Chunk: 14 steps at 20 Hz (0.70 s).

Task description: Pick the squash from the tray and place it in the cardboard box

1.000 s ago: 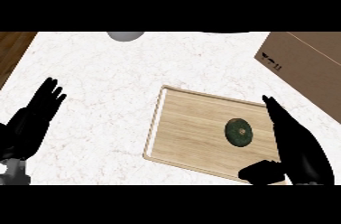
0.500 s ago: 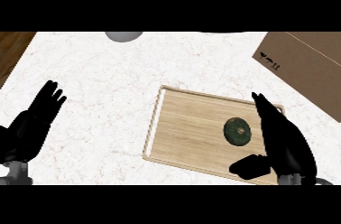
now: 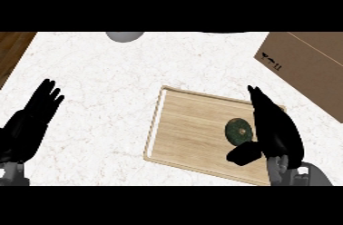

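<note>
Wood-grain tray (image 3: 191, 138) is being shown in the head view (the only view on offer), lying on the white marbled counter (image 3: 100, 83). The squash (image 3: 237, 129) is sitting on the tray's right half, dark green and round from above.

The right hand (image 3: 275, 129) is being held over the tray's right side, just beside the squash and covering a sliver of its edge. Its fingers are being kept straight, pointing away from the robot, with the thumb stuck out to the left just below the squash. So that hand is being held open and nothing is being gripped. Whether the squash is actually being touched can't be told from here.

The left hand (image 3: 30, 122) is being rested open near the left edge, fingers up. The cardboard box (image 3: 308, 65) is being shown at the upper right, well apart from the squash.

Progress-wise, nothing is being ticked off yet, by the look of it. The grasp, the lift, the carry over to the box and the drop-in are all being left to do.
</note>
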### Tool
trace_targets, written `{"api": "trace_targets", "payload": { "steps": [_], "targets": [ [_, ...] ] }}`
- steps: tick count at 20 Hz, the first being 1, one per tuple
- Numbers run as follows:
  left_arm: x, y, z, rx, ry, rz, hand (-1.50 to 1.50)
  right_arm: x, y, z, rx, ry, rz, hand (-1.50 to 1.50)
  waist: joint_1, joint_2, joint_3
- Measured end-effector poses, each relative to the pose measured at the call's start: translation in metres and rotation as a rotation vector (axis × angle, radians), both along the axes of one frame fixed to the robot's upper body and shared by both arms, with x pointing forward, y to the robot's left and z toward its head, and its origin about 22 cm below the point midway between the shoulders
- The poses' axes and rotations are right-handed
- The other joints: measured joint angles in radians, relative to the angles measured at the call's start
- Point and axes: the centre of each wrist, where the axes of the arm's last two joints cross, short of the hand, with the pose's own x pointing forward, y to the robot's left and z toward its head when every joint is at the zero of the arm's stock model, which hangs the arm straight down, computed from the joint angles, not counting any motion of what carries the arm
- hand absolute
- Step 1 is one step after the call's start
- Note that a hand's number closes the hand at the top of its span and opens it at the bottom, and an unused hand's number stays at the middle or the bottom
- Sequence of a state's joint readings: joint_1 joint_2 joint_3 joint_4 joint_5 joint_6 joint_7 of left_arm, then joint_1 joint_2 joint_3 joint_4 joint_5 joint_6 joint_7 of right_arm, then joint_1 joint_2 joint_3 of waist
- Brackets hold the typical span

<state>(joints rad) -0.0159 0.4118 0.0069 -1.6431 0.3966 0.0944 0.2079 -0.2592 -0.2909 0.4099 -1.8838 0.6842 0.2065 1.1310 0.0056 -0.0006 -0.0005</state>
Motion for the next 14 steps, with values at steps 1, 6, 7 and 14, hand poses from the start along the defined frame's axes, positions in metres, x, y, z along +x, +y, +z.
{"api": "trace_targets", "payload": {
  "steps": [1,6,7,14],
  "targets": [
    [-0.002,0.001,-0.001,0.0,0.005,0.0,0.0,-0.002,0.002,0.001,0.001,0.0,0.001,-1.5,-0.001,0.0,0.0],
    [0.0,0.002,-0.003,-0.001,0.007,-0.001,0.0,0.004,0.01,-0.009,-0.014,0.03,-0.005,-1.5,-0.002,0.0,0.0],
    [0.0,0.006,-0.001,-0.002,0.005,-0.001,0.0,0.005,0.007,-0.01,-0.016,0.036,-0.009,-1.5,-0.002,0.0,0.0],
    [-0.003,0.011,-0.007,0.0,0.01,0.001,0.0,0.012,0.004,-0.024,-0.04,0.085,-0.039,-1.5,-0.003,0.0,0.0]
  ]
}}
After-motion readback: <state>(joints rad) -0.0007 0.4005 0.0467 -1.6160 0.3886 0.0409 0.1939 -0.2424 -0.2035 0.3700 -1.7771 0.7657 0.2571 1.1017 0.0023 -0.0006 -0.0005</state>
